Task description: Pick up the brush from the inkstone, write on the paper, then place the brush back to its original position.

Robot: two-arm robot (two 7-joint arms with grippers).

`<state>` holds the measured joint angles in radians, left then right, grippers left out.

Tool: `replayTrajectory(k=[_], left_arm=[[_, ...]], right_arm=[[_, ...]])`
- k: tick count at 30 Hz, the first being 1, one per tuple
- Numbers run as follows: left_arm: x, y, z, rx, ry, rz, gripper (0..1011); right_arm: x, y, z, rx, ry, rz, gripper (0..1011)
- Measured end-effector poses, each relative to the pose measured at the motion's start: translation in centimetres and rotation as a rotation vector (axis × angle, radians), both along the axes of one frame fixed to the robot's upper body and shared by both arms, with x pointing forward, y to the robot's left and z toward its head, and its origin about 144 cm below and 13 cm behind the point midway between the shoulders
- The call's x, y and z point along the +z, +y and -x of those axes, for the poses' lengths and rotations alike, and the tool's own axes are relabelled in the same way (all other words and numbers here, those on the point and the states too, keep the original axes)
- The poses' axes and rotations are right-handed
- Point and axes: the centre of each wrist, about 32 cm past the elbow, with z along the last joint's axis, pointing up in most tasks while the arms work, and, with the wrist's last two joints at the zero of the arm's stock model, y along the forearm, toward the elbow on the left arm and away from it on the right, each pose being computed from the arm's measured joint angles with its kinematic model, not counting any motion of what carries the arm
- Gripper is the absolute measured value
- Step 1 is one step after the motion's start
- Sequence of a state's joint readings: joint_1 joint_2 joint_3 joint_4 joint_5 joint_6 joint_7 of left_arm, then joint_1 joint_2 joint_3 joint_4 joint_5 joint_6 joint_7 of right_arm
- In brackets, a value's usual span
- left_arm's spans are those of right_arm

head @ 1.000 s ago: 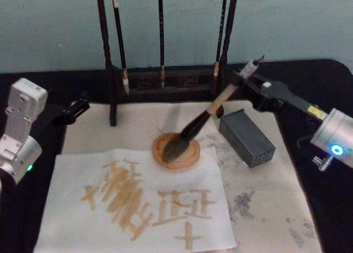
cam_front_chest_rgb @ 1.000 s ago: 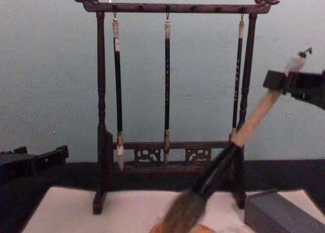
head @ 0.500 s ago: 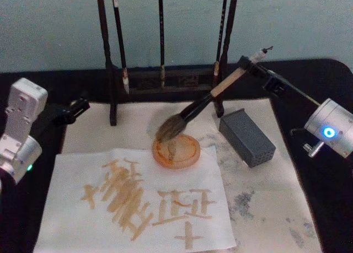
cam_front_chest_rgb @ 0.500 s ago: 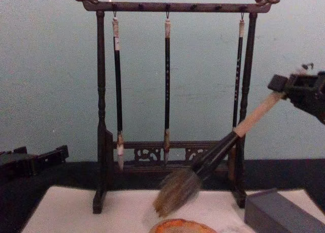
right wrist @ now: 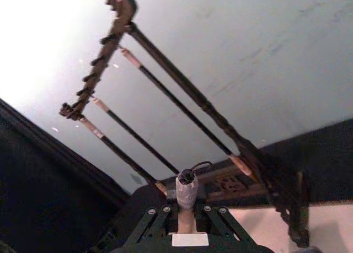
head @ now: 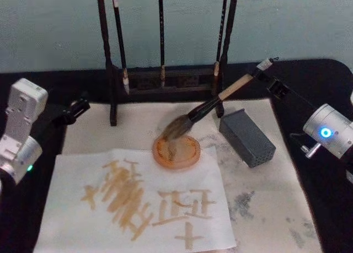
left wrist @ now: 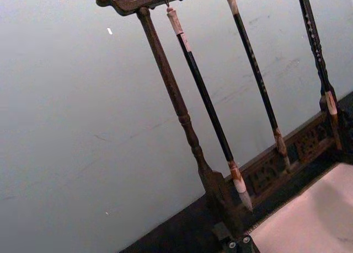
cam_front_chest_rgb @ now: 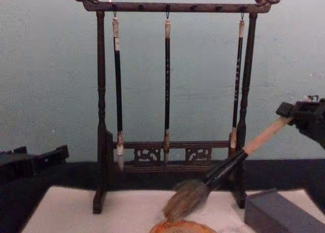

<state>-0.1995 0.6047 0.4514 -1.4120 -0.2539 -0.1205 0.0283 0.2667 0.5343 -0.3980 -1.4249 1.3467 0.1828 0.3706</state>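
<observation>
Right gripper [head: 260,75] is closed on the brush [head: 212,106], clamped on the pale upper handle just below the end cap (right wrist view shows the handle pinched between both fingers [right wrist: 144,226], cap loop poking out above). It sits up off the table, over the mat's [head: 265,209] far right corner.

The brush is in the air and steeply tilted, with the handle up toward the right and the bristles [head: 175,129] down toward the left. The tip is over the far rim of the inkstone [head: 192,157]. From the chest view the bristles [cam_front_chest_rgb: 187,198] hang just above it; I can't tell if they touch.

The inkstone sits on the far edge of the paper [head: 71,220], which lies on the mat with tan strokes across it. Grey block [head: 248,138] is on the mat just right of the inkstone, under the brush shaft's line.

Stand [head: 113,93] is behind, with three slim brushes hanging.

Left gripper [head: 79,106] is parked at the mat's far left edge, holding nothing. It is fully open.
</observation>
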Motion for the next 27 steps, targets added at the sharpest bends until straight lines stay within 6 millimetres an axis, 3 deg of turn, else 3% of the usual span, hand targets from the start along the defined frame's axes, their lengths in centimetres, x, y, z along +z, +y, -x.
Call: replayTrajectory(k=[27], left_arm=[[0.0,0.0,0.0,0.000,0.000,0.000,1000]], right_arm=[[-2.7,-1.3,-0.5,-0.049,0.103,-0.016,164]])
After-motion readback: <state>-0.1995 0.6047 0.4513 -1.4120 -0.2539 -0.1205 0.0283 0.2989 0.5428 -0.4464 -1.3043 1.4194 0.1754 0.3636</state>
